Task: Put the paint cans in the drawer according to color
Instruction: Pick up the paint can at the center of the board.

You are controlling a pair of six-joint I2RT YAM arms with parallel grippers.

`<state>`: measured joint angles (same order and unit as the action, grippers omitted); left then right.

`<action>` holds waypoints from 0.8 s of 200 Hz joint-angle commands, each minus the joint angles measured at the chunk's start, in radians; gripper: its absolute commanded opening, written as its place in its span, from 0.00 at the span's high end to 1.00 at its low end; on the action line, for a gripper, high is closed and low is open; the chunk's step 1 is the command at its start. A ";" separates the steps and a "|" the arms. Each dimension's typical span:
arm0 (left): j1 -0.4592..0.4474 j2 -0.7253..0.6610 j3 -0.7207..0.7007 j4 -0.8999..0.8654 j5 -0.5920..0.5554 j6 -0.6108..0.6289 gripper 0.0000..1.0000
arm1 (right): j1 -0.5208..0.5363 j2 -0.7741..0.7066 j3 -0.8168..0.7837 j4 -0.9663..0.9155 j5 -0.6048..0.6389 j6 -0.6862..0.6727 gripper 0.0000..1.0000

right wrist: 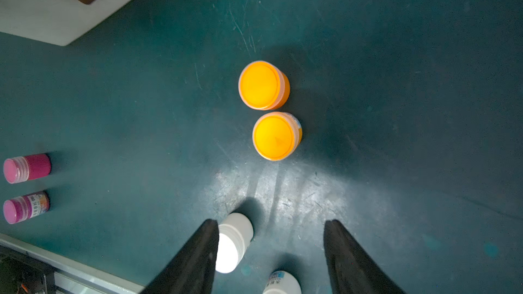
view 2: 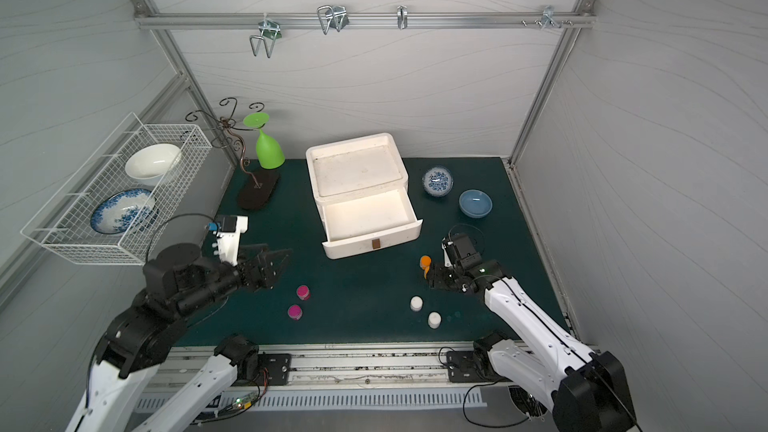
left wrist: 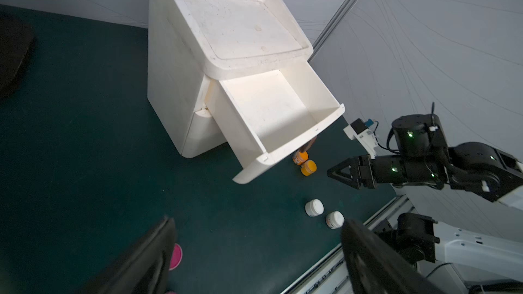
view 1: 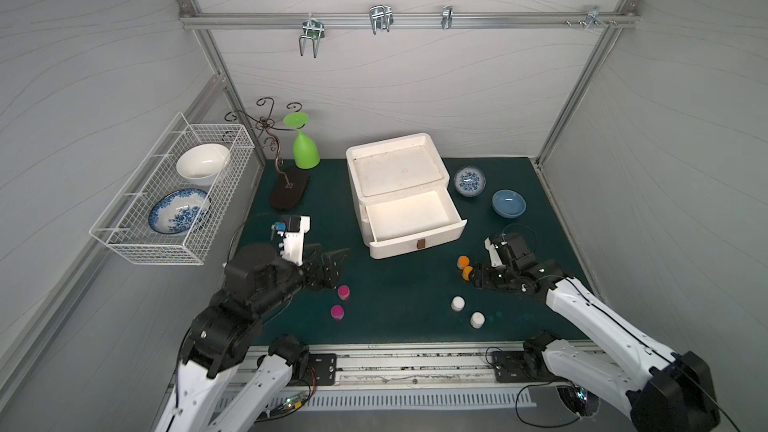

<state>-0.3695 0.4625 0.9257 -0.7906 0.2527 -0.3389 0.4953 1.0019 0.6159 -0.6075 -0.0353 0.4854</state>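
The white drawer chest (view 1: 395, 168) stands towards the far middle of the dark green worktop (view 1: 395, 297). Its top drawer (view 1: 409, 218) is pulled out towards the near side, brown tab handle facing front.

All six paint cans stand upright on the worktop, outside the chest. The two orange cans (view 1: 463, 261) (view 1: 468, 272) sit close together, near and to the right of the open drawer's front corner. The two white cans (view 1: 458, 303) (view 1: 477, 320) are nearer still, and the two magenta cans (view 1: 343, 292) (view 1: 337, 312) are to the left of centre.

The left fingers (left wrist: 147, 255) are spread wide and grasp nothing; they hang just beyond the magenta pair, pointing towards the chest. The right fingers (right wrist: 195, 258) are also parted and grasp nothing. In the right wrist view their tips sit short of the orange cans, which lie ahead of the gap, not within it.

Two blue bowls (view 1: 469, 180) (view 1: 508, 203) rest to the right of the chest.
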 commanded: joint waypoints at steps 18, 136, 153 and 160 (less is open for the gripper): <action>-0.002 -0.144 -0.124 0.030 0.028 0.002 0.02 | 0.017 0.119 -0.017 0.108 0.033 0.002 0.38; -0.006 -0.231 -0.159 0.019 -0.050 -0.028 0.01 | 0.083 0.373 0.046 0.214 0.242 0.067 0.49; -0.012 -0.230 -0.159 0.017 -0.053 -0.029 0.00 | 0.075 0.385 0.055 0.222 0.242 0.064 0.48; -0.016 -0.229 -0.159 0.017 -0.053 -0.029 0.00 | 0.074 0.389 0.057 0.225 0.246 0.063 0.47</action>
<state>-0.3748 0.2409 0.7643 -0.8043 0.2165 -0.3611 0.5789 1.3735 0.6460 -0.4145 0.1806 0.5350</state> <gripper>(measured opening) 0.994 0.521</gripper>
